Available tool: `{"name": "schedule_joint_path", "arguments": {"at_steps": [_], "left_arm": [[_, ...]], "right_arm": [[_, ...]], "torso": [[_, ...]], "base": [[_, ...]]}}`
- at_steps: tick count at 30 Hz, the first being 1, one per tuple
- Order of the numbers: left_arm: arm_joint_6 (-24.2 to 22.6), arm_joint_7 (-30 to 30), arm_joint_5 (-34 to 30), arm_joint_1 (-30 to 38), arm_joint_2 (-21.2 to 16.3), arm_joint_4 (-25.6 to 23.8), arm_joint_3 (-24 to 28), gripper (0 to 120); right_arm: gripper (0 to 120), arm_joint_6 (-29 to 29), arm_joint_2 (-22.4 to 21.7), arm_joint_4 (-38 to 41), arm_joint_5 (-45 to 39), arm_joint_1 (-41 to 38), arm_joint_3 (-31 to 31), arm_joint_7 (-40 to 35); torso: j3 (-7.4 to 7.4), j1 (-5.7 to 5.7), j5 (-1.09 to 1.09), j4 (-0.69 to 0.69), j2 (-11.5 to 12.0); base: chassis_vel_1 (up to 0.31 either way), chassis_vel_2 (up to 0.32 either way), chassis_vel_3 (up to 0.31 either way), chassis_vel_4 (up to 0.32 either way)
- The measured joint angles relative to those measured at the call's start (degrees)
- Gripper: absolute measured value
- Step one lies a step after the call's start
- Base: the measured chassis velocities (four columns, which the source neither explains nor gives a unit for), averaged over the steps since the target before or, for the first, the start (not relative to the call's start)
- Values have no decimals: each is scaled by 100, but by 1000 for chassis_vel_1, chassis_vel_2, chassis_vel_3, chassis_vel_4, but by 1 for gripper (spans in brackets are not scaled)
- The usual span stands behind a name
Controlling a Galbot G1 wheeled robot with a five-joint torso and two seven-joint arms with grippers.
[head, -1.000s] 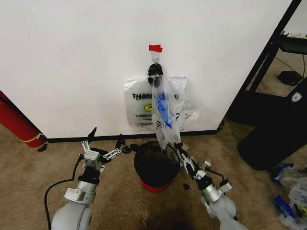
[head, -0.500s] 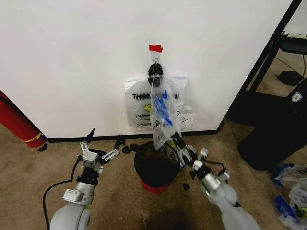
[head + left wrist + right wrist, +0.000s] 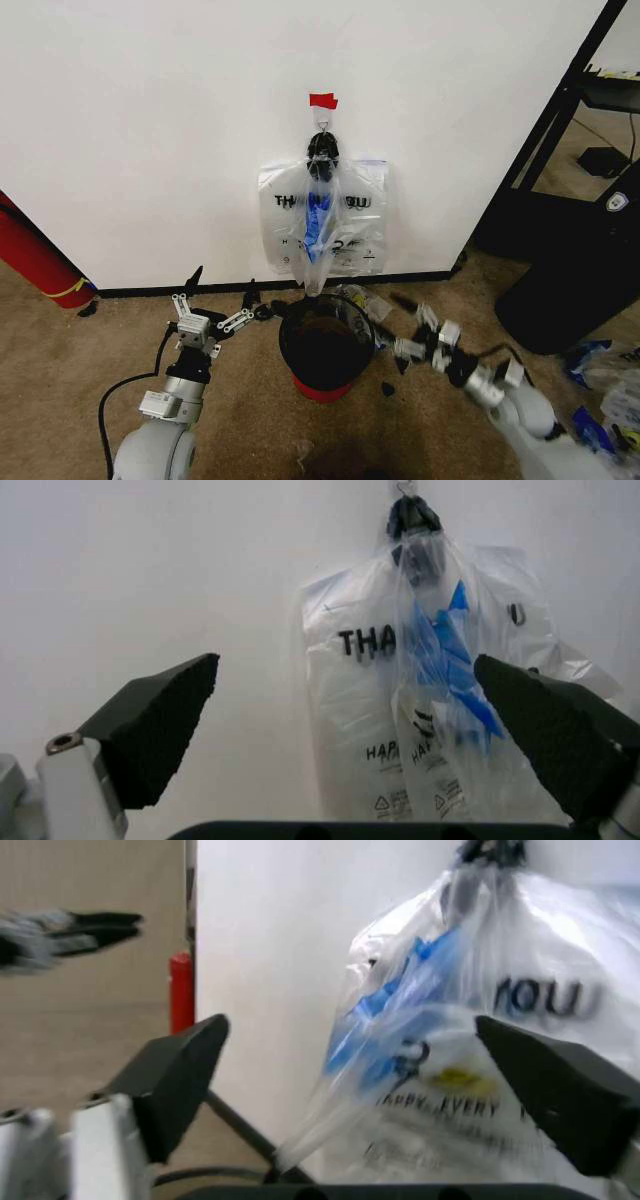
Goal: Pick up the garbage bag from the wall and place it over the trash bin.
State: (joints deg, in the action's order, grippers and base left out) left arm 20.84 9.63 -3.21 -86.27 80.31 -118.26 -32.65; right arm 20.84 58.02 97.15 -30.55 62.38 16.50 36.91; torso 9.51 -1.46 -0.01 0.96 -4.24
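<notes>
Both arms low, left hand [image 3: 218, 300] and right hand [image 3: 400, 322] spread wide.

The garbage bag [image 3: 440, 1065] is smeared by blur in the right wrist view, its small print unreadable. In the head view it covers the middle letters of the second bag [image 3: 365, 215] behind it. The long red cylinder [image 3: 35, 255] is cut off by the picture's edge.

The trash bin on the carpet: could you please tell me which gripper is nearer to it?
Right. The left gripper is just off the trash bin rim on the robot's left; the right gripper sits off its right rim, slightly nearer.
</notes>
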Motion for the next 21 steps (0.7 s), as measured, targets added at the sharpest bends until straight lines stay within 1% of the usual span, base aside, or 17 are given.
{"name": "schedule_joint_path", "arguments": {"at_steps": [2,3,4,6,8,9,10,11,13,16,17,21], "left_arm": [[-9,7,22,19,19,17,4,100],[-9,7,22,19,19,17,4,100],[-14,9,26,30,27,26,3,100],[-21,11,28,45,39,51,-12,100],[-23,12,28,60,39,80,-28,100],[-24,10,28,73,36,98,-41,100],[-24,10,28,73,36,98,-41,100],[-24,9,28,89,37,119,-51,100],[-24,2,25,123,47,152,-68,100],[-24,-9,17,157,66,196,-80,100],[-24,-9,17,157,66,196,-80,100],[-22,-18,7,192,75,224,-85,100]], "right_arm": [[99,-175,-51,-236,314,-494,-556,-505],[99,-175,-51,-236,314,-494,-556,-505],[100,-224,-31,-422,456,-785,-860,-748],[100,-279,88,-753,715,-1265,-1330,-1058],[100,-382,273,-957,1059,-1656,-1707,-1379],[100,-438,358,-1024,1218,-1836,-1865,-1509],[100,-438,358,-1024,1218,-1836,-1865,-1509],[100,-481,445,-1076,1362,-1991,-1999,-1587],[100,-544,594,-1121,1600,-2214,-2186,-1637],[100,-692,725,-1134,2177,-2422,-2350,-1784],[100,-692,725,-1134,2177,-2422,-2350,-1784],[100,-779,738,-1049,3037,-2486,-2331,-1854]], "torso": [[1,0,0,2,0],[1,0,0,2,0],[1,0,1,4,0],[1,0,0,3,0],[1,0,2,0,0],[1,0,0,0,0],[1,0,0,0,0],[1,0,-3,2,0],[1,0,1,2,0],[1,0,0,2,0],[1,0,0,2,0],[1,0,1,3,1]], "base": [[0,0,0,0],[0,0,0,0],[0,0,0,0],[0,0,0,0],[0,0,0,0],[0,0,0,0],[0,0,0,0],[0,0,0,0],[0,0,0,0],[0,0,0,0],[0,0,0,0],[0,0,0,0]]}}
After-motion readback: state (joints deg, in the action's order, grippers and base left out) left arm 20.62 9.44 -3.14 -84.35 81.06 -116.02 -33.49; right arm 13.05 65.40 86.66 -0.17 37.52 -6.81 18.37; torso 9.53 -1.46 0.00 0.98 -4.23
